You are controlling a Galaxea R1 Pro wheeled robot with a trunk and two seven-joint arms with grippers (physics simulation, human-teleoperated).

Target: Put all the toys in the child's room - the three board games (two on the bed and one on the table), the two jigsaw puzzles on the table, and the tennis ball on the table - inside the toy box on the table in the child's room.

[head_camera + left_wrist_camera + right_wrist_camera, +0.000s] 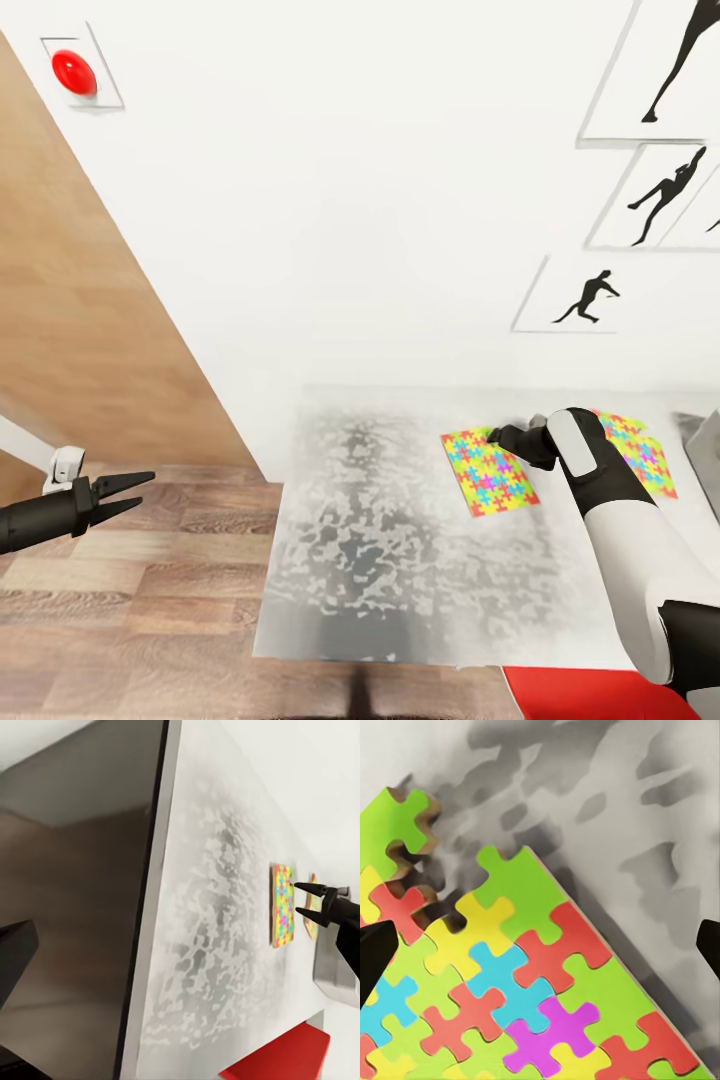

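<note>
Hovering open-jawed, the right gripper (306,900) hangs above the far edge of one jigsaw puzzle (488,471) lying flat on the table (380,540); a second puzzle (640,455) lies just beyond the arm. Off over the wood floor (130,610), the left gripper (130,494) is spread too.

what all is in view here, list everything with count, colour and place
puzzles: 2, multicolour, flat on the table's far right part, near one, far one partly behind the right arm
table: 1, pale mottled grey-white top, centre
toy box: 1, light grey, at the table's right edge, mostly cut off
wall pictures: several, white with black figures, upper right wall
red button: 1, on a wall plate, upper left
red object: 1, under the table's near right corner
floor: wood, left
left gripper: black, open, over the floor
right gripper: black, open, over the near puzzle's far corner
</note>
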